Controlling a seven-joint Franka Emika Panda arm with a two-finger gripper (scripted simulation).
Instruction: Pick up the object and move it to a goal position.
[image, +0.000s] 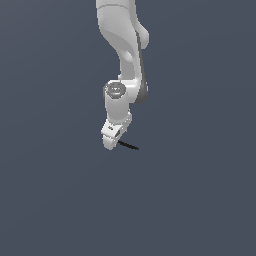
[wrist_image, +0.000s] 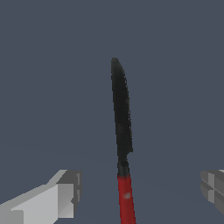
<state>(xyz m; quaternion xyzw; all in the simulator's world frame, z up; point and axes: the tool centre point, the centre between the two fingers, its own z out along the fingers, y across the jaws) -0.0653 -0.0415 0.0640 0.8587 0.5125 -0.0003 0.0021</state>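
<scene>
Black-red stick (wrist_image: 121, 131) betw. open jaws, untouched.

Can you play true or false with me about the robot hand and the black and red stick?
1. The stick is black with a red end. True.
2. The gripper is squeezing the stick tight. False: its fingers stand wide apart on either side, not touching it.
3. The stick lies between the two fingers in the wrist view. True.
4. There are three sticks. False: only one shows.
5. In the exterior view, the stick pokes out toward that view's right from under the gripper. True.
</scene>
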